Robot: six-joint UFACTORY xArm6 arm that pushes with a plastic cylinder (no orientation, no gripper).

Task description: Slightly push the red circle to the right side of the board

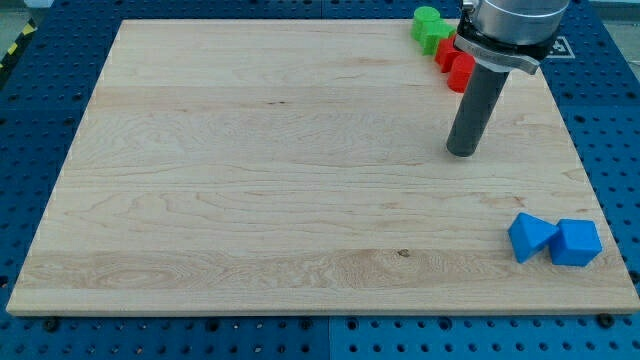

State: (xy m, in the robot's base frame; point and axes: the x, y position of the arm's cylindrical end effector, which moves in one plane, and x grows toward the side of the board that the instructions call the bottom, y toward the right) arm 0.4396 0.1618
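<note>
A red block (460, 70) lies near the board's top right, partly hidden behind the rod and arm, with a second red piece (444, 50) just above it; I cannot tell which is the circle. A green block (430, 28) sits at the top edge beside them. My tip (461, 152) rests on the board below the red blocks, a short way off and not touching them.
Two blue blocks, one (531, 237) and another (576, 243), touch each other near the bottom right corner. The wooden board (250, 180) lies on a blue perforated table. The arm's grey body fills the top right.
</note>
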